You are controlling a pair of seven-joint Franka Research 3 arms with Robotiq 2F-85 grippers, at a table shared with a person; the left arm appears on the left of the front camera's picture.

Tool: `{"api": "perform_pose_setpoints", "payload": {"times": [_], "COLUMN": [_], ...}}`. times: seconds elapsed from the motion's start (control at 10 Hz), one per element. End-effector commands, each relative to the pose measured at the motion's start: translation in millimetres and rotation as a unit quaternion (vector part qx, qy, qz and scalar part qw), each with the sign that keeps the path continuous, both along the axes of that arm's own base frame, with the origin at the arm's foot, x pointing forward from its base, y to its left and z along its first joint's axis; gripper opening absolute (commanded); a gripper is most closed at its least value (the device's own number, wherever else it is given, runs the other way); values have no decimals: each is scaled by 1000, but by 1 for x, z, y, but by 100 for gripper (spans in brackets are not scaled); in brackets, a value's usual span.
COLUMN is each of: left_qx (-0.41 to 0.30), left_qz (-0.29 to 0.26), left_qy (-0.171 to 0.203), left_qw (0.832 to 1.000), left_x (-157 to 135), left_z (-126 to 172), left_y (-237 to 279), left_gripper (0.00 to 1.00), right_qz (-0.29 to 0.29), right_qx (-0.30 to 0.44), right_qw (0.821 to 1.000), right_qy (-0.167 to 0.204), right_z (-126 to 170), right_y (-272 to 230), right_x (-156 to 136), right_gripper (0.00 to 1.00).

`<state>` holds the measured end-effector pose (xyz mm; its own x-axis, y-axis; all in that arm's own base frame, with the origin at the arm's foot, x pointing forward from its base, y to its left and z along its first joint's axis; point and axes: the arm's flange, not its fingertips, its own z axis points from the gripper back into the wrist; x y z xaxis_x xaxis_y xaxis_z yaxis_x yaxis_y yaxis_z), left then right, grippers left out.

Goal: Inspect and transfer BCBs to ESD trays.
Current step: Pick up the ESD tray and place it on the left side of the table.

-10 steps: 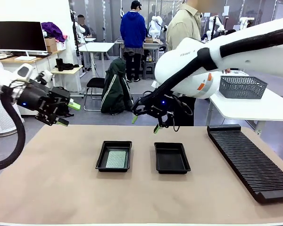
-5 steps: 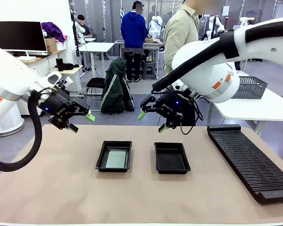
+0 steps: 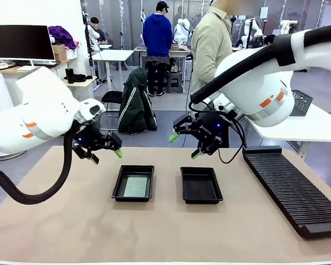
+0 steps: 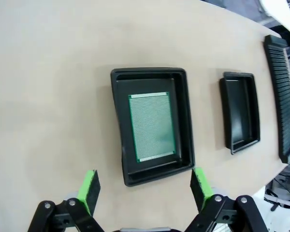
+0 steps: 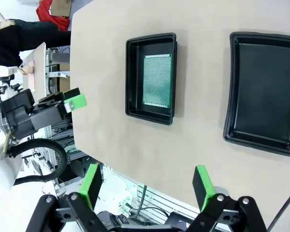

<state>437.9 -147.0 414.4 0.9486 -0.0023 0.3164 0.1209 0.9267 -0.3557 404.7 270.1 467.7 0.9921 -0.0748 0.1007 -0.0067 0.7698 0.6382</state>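
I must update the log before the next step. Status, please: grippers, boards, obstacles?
Both open, empty: left gripper hovers beside left tray, right gripper beyond right tray. One BCB flat in left tray; right tray empty. Rack apart, rightward.

Lab; monitor (image 3: pixel 22 41), desks (image 3: pixel 113 55), slotted rack (image 3: pixel 292 187)

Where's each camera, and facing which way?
Front: between the arms, facing across the table toward the person; left claw and right claw show.
Left wrist: on the left arm, facing down at the green circuit board; its fingers show.
Right wrist: on the right arm, facing down; its fingers and the left claw show.
Shared: wrist views both see the filled tray and empty tray.
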Motion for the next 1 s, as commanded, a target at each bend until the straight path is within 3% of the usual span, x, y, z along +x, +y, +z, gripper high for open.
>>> {"api": "perform_pose_setpoints", "payload": {"times": [0.0, 0.1, 0.5, 0.9], "left_qx": [40, 53, 107, 152], "left_qz": [29, 41, 62, 59], "left_qy": [-2, -6, -10, 19], "left_qw": [999, 998, 992, 986], "left_x": [10, 15, 30, 41], "left_z": [-5, -11, -39, -64], "left_y": [-20, -28, -57, -72], "left_gripper": [100, 100, 100, 100], "right_qz": [2, 0, 0, 0], "right_qx": [10, 0, 0, 0], "right_qw": [1000, 1000, 1000, 1000], "right_qy": [-16, 0, 0, 0], "right_z": [-11, 0, 0, 0], "right_y": [-11, 0, 0, 0], "right_x": [-4, 0, 0, 0], "right_gripper": [100, 100, 100, 100]}}
